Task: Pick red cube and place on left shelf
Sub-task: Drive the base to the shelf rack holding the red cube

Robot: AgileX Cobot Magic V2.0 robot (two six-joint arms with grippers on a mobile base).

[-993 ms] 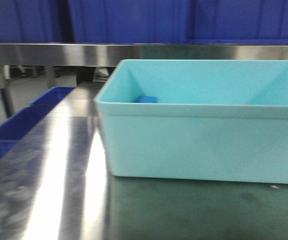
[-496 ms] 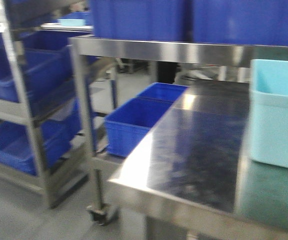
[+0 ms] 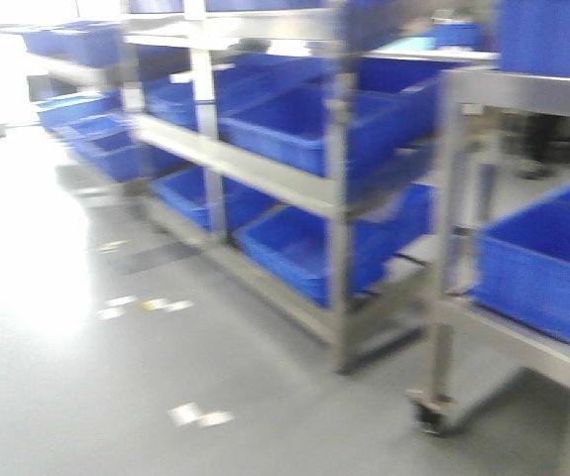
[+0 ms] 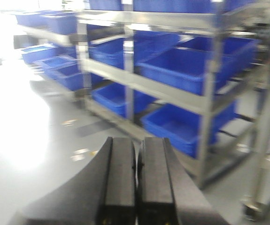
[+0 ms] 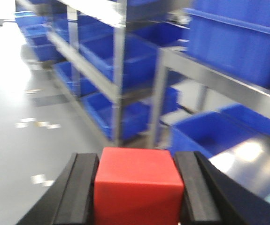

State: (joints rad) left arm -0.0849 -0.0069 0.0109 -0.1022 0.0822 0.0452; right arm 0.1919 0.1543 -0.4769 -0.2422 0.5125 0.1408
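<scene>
1 red cube (image 5: 137, 187) clamped between 2 black fingers (image 5: 81, 192) of right gripper (image 5: 137, 199), low centre in right wrist view. Flat face turned toward camera, top face level, sides square to fingers, no long axis seen. Left gripper (image 4: 136, 183) closed, pads pressed together, nothing held. Left shelf (image 3: 265, 176) seen ahead, well apart from cube: 3 steel tiers counted, lined with blue crates (image 3: 299, 124); crate count lost to blur. 1 wheeled steel table (image 3: 522, 94) at near right. Glossy grey floor (image 3: 76, 387), strong glare at far left.
</scene>
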